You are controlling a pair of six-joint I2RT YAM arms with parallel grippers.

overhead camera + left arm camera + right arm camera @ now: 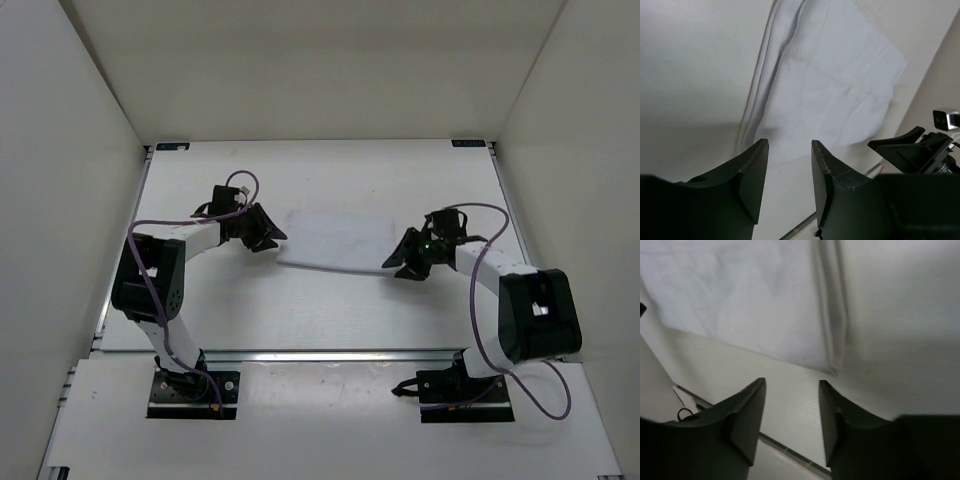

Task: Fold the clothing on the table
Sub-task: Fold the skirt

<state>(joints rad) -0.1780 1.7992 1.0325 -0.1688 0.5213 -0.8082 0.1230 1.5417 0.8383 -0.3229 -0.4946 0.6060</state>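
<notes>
Here we see the clothing (335,240) lying flat at the centre of the overhead frame on the white surface (330,310). The left end effector (268,236) sits just beside its left edge and the right end effector (398,264) by its lower right corner. Both are spread and pinch nothing, and in each wrist view the cloth fills the upper frame beyond the fingertips.

White links (200,240), black joints (150,282), looping purple cables (477,300).
</notes>
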